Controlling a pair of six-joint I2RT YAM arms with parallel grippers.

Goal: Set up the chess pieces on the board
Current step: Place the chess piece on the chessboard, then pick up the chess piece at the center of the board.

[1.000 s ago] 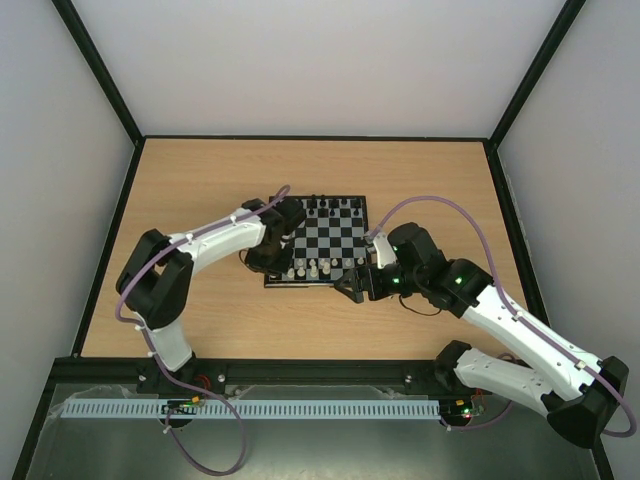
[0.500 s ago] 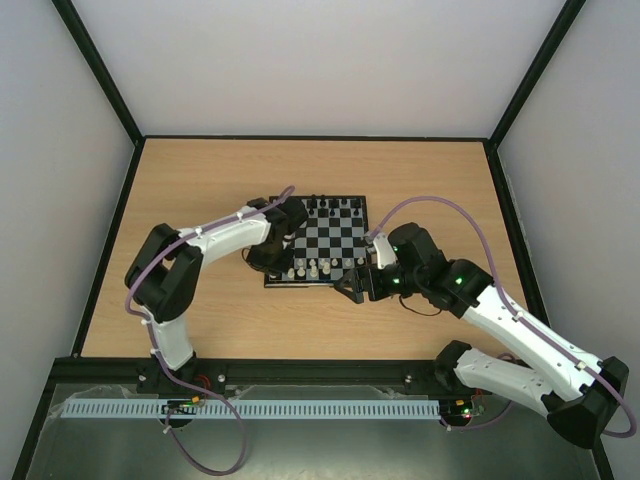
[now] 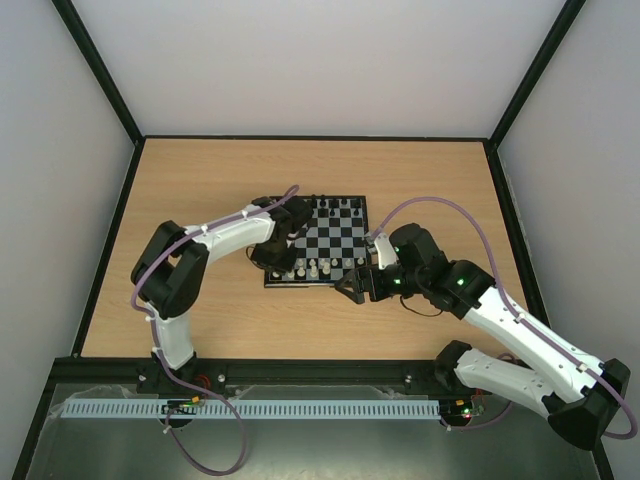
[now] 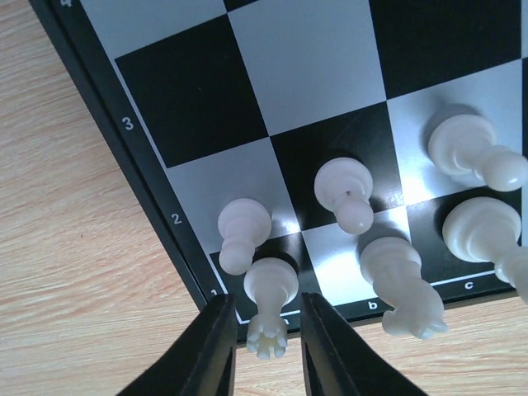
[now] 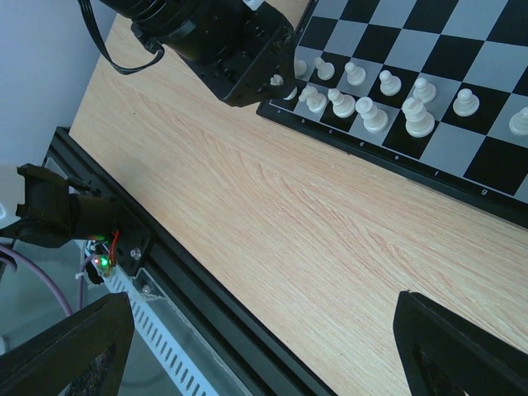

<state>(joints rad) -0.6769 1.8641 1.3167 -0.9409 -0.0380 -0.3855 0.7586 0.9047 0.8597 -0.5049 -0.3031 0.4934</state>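
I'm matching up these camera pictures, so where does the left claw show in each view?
Top external: left claw at the board, over its near left corner.
Left wrist: its fingers at bottom centre, either side of a white rook.
Right wrist: top centre, at the same corner.
Shared landmark: that board corner.

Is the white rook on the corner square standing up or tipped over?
Upright. The rook sits base-down in the corner square, parallel to the neighbouring pawn, between the parted jaws of the left gripper.

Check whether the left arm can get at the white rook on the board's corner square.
Likely yes: the left gripper straddles the rook, jaws slightly apart, and nothing stands between them and it.
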